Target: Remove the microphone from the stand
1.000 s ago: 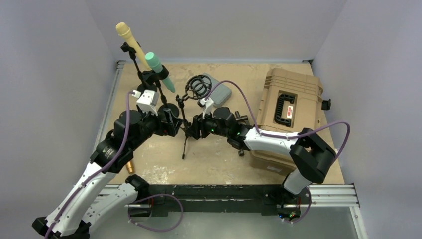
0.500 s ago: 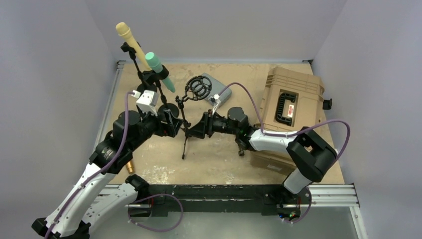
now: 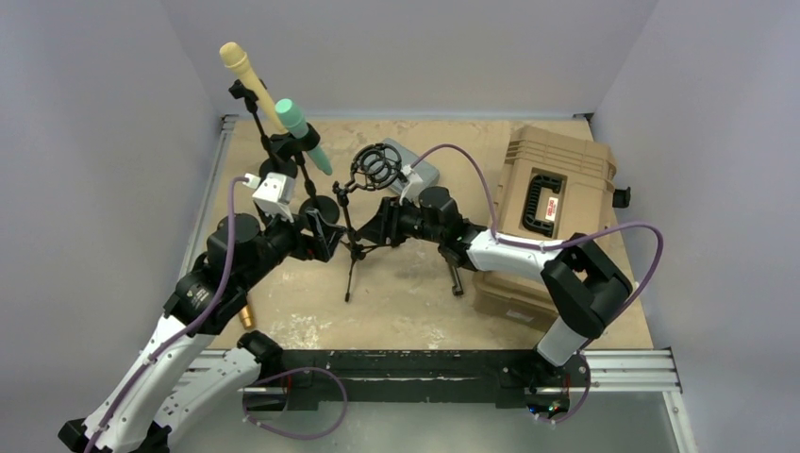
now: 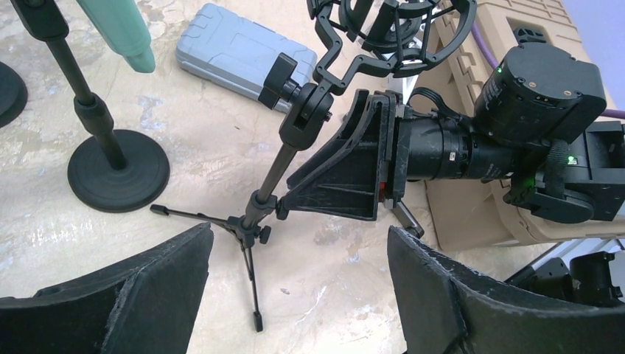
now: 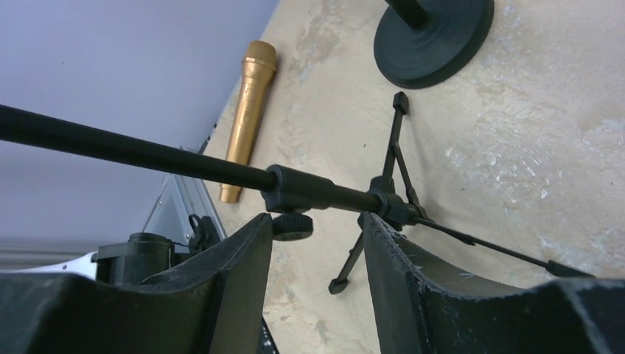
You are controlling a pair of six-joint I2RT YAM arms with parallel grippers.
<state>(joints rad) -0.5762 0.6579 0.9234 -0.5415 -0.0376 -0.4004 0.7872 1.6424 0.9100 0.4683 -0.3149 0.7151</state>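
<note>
A black tripod stand [image 3: 351,247] with an empty shock mount [image 3: 377,164] stands mid-table. A teal microphone [image 3: 304,133] and a yellow microphone [image 3: 241,68] sit on two stands at the back left. A gold microphone [image 3: 247,316] lies on the table by the left edge. My left gripper [image 3: 325,240] is open and empty, just left of the tripod pole [image 4: 267,188]. My right gripper [image 3: 375,229] is open just right of the pole, and the pole [image 5: 184,164] crosses at its fingertips [image 5: 254,240]. The gold microphone [image 5: 247,118] lies beyond.
A tan hard case [image 3: 552,203] fills the right side. A small grey case [image 3: 422,174] lies behind the shock mount. The teal microphone's stand has a round black base [image 4: 118,173]. Walls close in the left, back and right.
My right gripper has turned and moved slightly back beside the tripod pole. My left arm has barely moved. The stands have not moved.
</note>
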